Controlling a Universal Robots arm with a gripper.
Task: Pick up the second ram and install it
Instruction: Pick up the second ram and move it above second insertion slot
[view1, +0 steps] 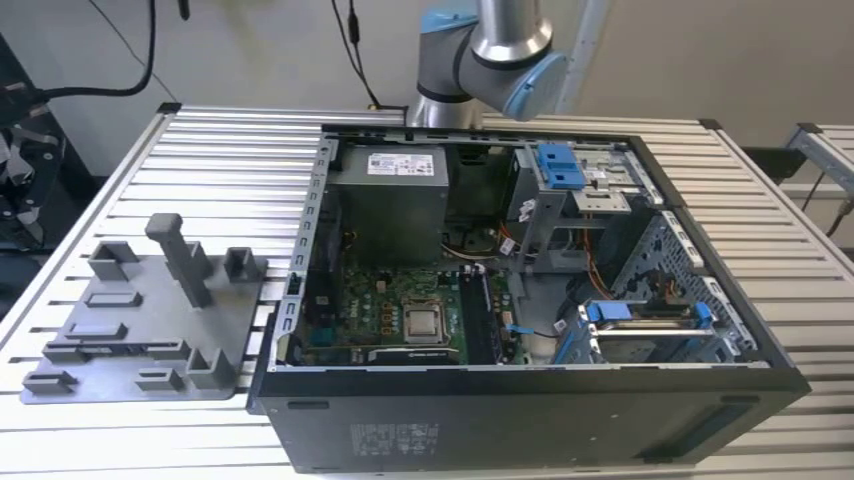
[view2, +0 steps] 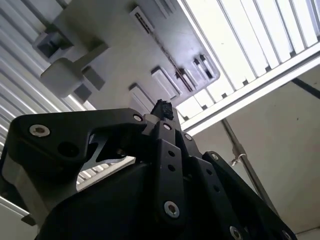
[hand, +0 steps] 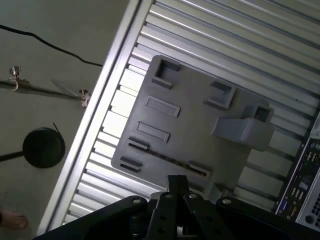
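Now the end effector (hand: 177, 184) hangs with its tips pressed together, right over the grey fixture plate (hand: 195, 120) on the desk (hand: 240, 45). Just ahead of the tips, a thin dark strip in the plate's long slot looks like the second ram (hand: 167, 157), though I cannot be sure.

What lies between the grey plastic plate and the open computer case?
Just a narrow strip of bare slatted table, seen in the first wrist view between the plate and the computer case.
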